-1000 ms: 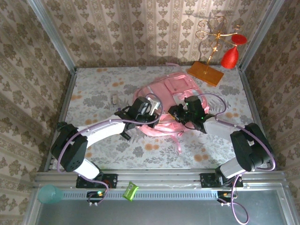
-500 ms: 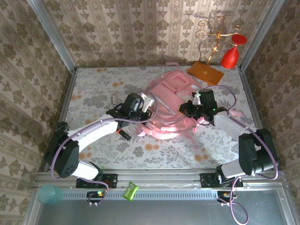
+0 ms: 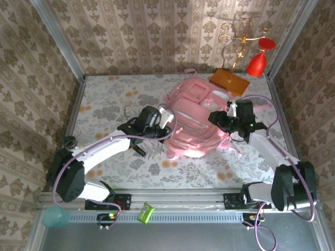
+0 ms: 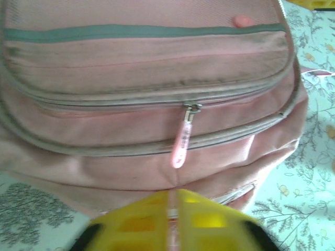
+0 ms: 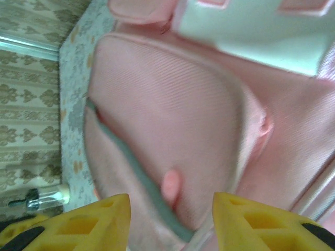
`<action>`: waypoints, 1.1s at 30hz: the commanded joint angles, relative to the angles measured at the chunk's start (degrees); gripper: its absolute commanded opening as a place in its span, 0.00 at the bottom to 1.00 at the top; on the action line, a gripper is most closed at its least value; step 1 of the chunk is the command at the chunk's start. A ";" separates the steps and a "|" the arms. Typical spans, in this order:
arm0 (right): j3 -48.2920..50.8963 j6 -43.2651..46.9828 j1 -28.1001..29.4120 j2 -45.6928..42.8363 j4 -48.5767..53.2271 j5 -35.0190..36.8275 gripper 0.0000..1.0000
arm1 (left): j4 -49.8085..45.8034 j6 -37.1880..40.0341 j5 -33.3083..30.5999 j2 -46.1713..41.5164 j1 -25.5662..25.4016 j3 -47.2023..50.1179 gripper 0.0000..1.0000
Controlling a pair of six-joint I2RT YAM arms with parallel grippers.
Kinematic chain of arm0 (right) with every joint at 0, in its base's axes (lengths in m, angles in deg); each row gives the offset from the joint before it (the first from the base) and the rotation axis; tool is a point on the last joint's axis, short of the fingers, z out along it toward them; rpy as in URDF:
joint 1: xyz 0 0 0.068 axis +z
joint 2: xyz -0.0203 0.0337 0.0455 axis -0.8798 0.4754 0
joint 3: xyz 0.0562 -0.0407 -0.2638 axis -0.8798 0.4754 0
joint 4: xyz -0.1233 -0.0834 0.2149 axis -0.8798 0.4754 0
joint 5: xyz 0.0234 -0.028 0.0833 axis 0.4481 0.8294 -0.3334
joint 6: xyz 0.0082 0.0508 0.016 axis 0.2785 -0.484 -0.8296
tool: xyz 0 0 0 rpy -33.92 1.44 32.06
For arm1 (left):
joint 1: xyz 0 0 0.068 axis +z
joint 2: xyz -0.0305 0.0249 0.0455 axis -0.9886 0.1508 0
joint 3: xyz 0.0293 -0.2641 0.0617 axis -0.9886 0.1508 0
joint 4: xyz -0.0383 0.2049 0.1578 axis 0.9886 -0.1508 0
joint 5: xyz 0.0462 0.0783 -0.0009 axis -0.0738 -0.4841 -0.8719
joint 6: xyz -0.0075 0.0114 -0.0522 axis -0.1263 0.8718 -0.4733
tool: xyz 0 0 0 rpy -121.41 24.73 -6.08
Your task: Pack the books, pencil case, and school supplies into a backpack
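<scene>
1. The left hand (image 4: 171,205) has its fingers nearly together, with only a thin slit between them. Whether it pinches anything there I cannot tell. A second ago it was fully closed at the backpack's (image 3: 196,112) near-left side. It now sits at the near-left end, facing the zip pockets.
2. The right hand (image 5: 171,203) is open, fingers well apart, with pink fabric ahead of them but nothing between. It too was closed a second ago, so it has just let go.
3. Both arms reach about as far as before, and the backpack has shifted only slightly, staying roughly mid-table. It has also turned.
4. My reading is that the hands shifted it slightly and are now releasing it. The zip lines in the left wrist view look closed, with one pull (image 4: 180,144) hanging loose, so this looks like repositioning rather than loading.
5. The backpack lies flat on the table (image 3: 104,99). Its long axis runs from near-left to far-right. The end with the small loop (image 3: 191,71) points at the far wall, and the rounded end points toward the arms.
</scene>
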 commanded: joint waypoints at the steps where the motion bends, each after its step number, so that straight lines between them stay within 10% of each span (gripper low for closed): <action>1: 1.42 -1.08 1.74 -2.02 0.77 3.66 0.47 | 0.96 -0.48 0.48 3.89 -0.11 -2.50 0.29; 9: 1.36 -0.36 2.65 -1.94 1.31 3.89 0.48 | -0.99 3.81 6.79 11.83 2.26 -9.17 0.46; 21: 1.40 0.75 2.66 -1.22 1.55 4.13 0.48 | -5.76 6.99 4.67 17.22 0.44 -12.61 0.41; 33: 7.41 -8.33 6.68 -5.02 -3.75 11.59 0.51 | -2.10 5.27 0.69 17.56 -2.00 -8.96 0.02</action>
